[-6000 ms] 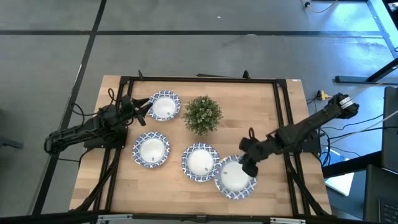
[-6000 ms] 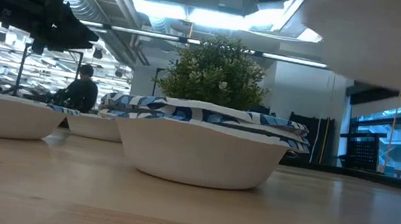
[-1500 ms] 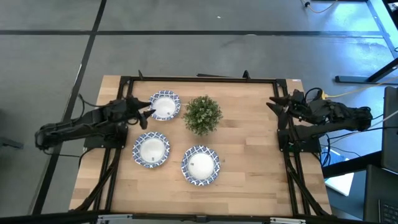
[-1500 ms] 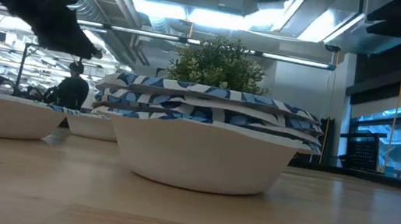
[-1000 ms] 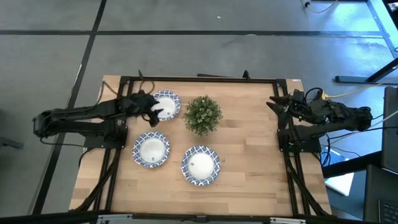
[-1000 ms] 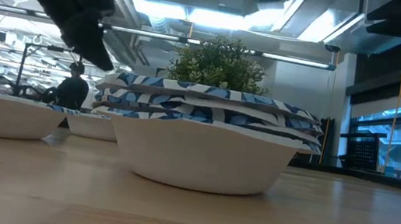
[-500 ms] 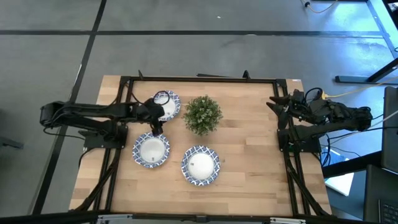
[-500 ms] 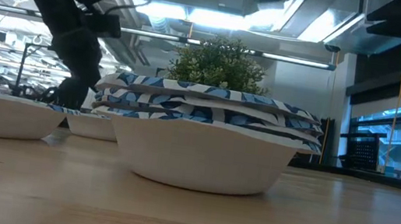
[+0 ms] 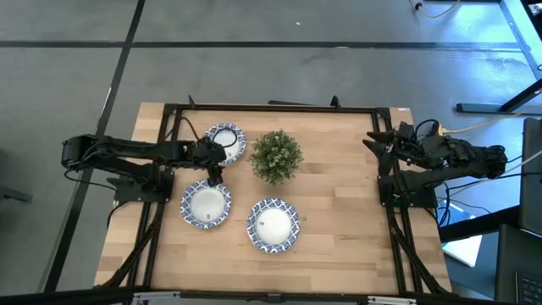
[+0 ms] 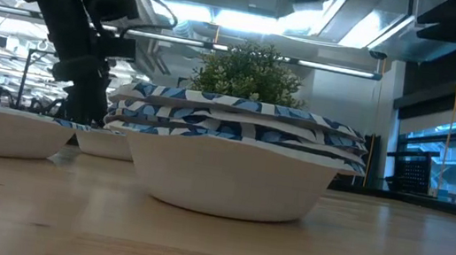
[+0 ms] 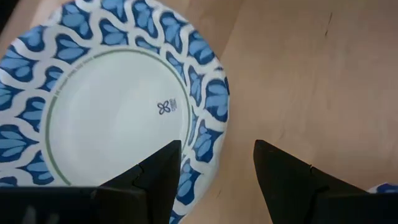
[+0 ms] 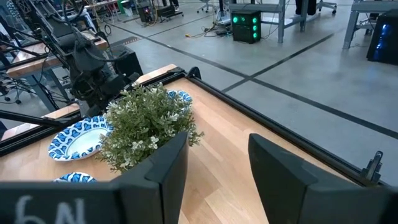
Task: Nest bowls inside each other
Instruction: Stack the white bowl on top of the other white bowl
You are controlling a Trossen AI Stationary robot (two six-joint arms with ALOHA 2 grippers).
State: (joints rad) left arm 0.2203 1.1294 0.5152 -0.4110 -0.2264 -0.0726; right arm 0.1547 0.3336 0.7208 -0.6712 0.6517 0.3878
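Three places hold blue-and-white rimmed bowls: a far-left bowl (image 9: 227,140), a near-left bowl (image 9: 206,204), and a nested stack of several (image 9: 273,224) near the middle, all resting on their bases. My left gripper (image 9: 213,168) points down, open, at the far-left bowl's near side. In the left wrist view (image 11: 217,155) one finger stands over the bowl's inside and the other over bare table, with the rim (image 11: 208,118) between them. My right gripper (image 9: 373,141) waits open at the table's right edge. My left gripper stands open from above, astride the far-left bowl's near rim (image 11: 208,134), one finger (image 11: 163,171) inside and one (image 11: 283,177) outside. I cannot tell whether either finger touches the bowl. The bowl rests flat on the table.
A small green potted plant (image 9: 277,156) stands just right of the far-left bowl and behind the stack (image 10: 232,159). A black frame (image 9: 271,108) runs along the table's edges. Bare wood (image 9: 339,195) lies between the stack and my right arm.
My left gripper has moved from the far-left bowl's left side toward its near rim, tipped to point down, and come down to rim level. The near-right bowl is now stacked in the middle, and my right arm has risen and moved back to the table's right edge.
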